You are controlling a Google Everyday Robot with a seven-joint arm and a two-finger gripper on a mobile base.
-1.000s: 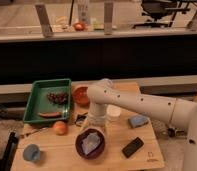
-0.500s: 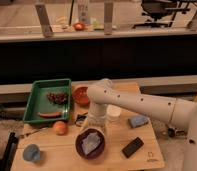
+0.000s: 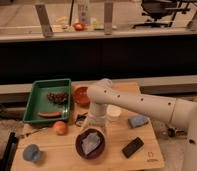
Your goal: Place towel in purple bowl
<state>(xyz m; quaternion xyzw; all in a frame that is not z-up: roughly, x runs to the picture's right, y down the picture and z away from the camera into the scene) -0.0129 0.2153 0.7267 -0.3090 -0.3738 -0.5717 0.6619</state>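
The towel (image 3: 91, 143) lies bunched inside the purple bowl (image 3: 80, 150), and the gripper (image 3: 95, 126) hangs just above the bowl's rim at about one o'clock; whether it has let go cannot be told. If cloth clings to it, a lift could drag the towel out or tip the bowl toward the black device (image 3: 132, 147) at three o'clock.

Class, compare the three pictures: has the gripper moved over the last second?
No. The gripper sits just above the purple bowl holding the towel, same spot relative to the green tray.
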